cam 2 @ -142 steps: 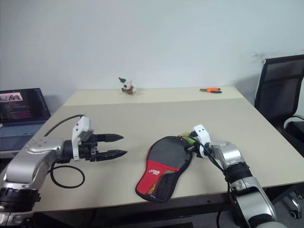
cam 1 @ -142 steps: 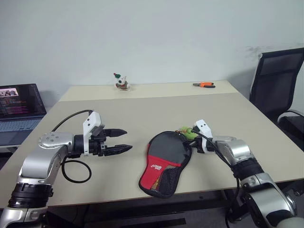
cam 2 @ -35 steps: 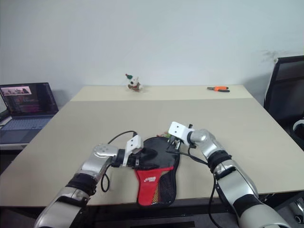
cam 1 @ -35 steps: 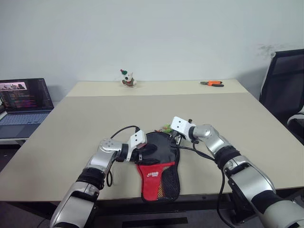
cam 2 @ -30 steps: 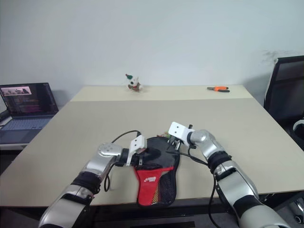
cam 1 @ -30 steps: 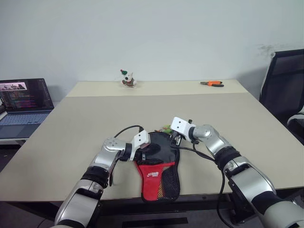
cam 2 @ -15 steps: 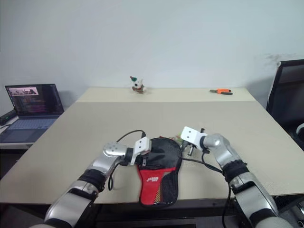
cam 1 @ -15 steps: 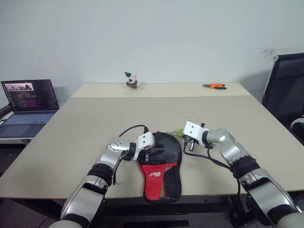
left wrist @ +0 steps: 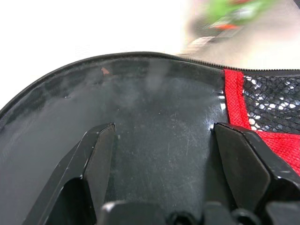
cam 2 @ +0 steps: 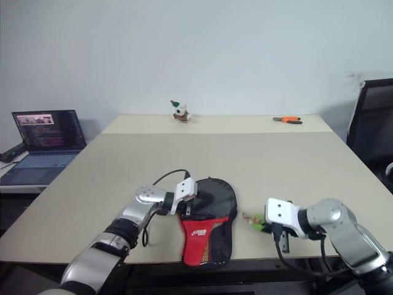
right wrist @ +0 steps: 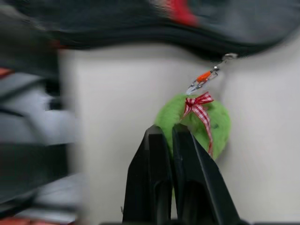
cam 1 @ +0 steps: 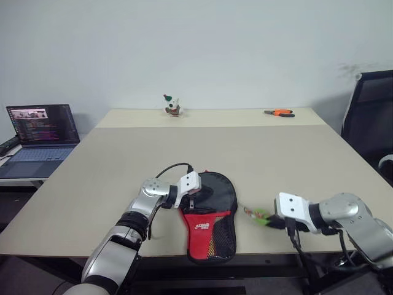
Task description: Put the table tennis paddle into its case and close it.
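Under the spread left tool, the case.

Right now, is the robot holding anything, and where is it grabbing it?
The right gripper is shut on the green fluffy charm clipped to the case. The left gripper is open, its fingers pressed on the case, not gripping.
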{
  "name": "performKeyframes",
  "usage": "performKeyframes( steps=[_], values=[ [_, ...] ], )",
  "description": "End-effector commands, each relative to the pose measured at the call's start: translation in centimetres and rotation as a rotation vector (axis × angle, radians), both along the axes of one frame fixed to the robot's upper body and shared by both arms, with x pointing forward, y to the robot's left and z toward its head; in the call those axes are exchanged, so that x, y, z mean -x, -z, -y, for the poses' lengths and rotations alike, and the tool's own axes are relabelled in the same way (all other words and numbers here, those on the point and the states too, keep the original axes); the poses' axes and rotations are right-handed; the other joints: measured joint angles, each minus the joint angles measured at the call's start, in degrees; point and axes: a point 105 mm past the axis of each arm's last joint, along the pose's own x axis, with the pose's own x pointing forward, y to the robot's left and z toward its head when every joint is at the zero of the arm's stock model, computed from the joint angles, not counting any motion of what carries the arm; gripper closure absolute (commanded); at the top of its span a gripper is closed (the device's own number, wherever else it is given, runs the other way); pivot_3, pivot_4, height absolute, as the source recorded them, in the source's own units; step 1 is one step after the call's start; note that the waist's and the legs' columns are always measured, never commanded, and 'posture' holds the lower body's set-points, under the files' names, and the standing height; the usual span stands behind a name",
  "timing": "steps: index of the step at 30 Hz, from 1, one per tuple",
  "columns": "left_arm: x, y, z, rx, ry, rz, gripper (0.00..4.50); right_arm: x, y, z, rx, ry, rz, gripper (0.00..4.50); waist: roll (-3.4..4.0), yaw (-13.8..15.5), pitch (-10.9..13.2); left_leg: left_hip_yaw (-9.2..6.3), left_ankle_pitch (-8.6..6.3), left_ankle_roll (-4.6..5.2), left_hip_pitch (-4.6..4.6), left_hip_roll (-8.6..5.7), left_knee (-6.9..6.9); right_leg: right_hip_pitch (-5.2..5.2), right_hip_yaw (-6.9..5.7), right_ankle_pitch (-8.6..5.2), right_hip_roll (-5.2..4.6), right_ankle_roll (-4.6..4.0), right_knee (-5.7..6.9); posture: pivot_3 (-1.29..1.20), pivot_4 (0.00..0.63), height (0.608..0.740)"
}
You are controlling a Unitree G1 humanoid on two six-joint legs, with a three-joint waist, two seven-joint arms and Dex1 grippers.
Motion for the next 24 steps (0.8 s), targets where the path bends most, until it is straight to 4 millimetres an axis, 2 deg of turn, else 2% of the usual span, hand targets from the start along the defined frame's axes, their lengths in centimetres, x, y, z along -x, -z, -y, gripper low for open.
performKeyframes(
  steps=[1, 4, 8, 12, 17, 18, 20, 24],
  values=[
    [1.4, 4.2, -1.2, -0.132, -0.009, -0.119, 0.84, 4.7, -0.1, -0.9, 0.016, -0.13, -0.123, 4.48, -0.01, 0.23, -0.01, -0.03, -0.01, -0.01, -0.01, 0.0, -0.01, 0.04, -0.02, -0.04, -0.05, 0.04, -0.05, 0.0, 0.15, 0.74],
    [1.3, 4.1, -1.1, -0.129, -0.012, -0.114, 0.84, 6.7, 0.4, -1.4, 0.02, -0.16, -0.191, 4.48, -0.01, 0.4, -0.04, -0.06, -0.07, -0.11, -0.07, -0.01, -0.02, 0.09, -0.07, -0.09, -0.15, 0.15, -0.22, 0.0, 0.15, 0.74],
    [1.1, 4.1, -1.0, -0.126, -0.016, -0.11, 0.84, 8.3, 1.4, -1.9, 0.028, -0.195, -0.248, 4.48, -0.03, 0.83, -0.09, -0.05, -0.28, -0.21, -0.17, -0.07, 0.0, 0.12, -0.13, -0.18, -0.23, 0.31, -0.42, 0.0, 0.15, 0.74],
    [1.0, 4.0, -0.9, -0.124, -0.021, -0.106, 0.84, 5.9, 1.4, -2.7, 0.014, -0.156, -0.162, 4.48, -0.05, 0.94, -0.26, -0.09, -0.44, -0.14, -0.29, -0.03, -0.01, 0.17, -0.22, -0.18, -0.21, 0.34, -0.79, 0.0, 0.15, 0.74],
    [0.9, 3.9, -0.9, -0.117, -0.03, -0.096, 0.84, 3.7, -0.4, -3.2, -0.051, -0.072, -0.14, 4.48, -0.06, 0.85, -0.26, -0.07, -0.47, -0.13, -0.22, -0.01, 0.03, 0.21, -0.25, -0.13, -0.21, 0.4, -0.78, 0.0, 0.15, 0.74],
    [0.8, 3.9, -0.9, -0.116, -0.033, -0.094, 0.84, 3.4, -0.6, -3.2, -0.059, -0.058, -0.134, 4.02, -0.08, 0.82, -0.26, -0.08, -0.47, -0.14, -0.11, 0.0, 0.03, 0.32, -0.26, -0.12, -0.21, 0.4, -0.77, 0.0, 0.15, 0.74],
    [0.7, 3.8, -1.0, -0.111, -0.04, -0.091, 0.84, 3.1, -1.3, -3.3, -0.087, -0.035, -0.16, 3.45, -0.09, 0.77, -0.27, -0.09, -0.47, -0.14, 0.03, 0.02, 0.03, 0.45, -0.26, -0.12, -0.21, 0.4, -0.78, 0.0, 0.15, 0.74],
    [0.5, 3.2, -1.2, -0.07, -0.063, -0.079, 0.84, 1.8, -4.3, -3.6, -0.223, 0.035, -0.214, 2.1, -0.08, 0.57, -0.29, -0.1, -0.47, -0.14, 0.04, 0.03, 0.02, 0.46, -0.21, -0.11, -0.2, 0.39, -0.77, 0.0, 0.15, 0.74]
  ],
)
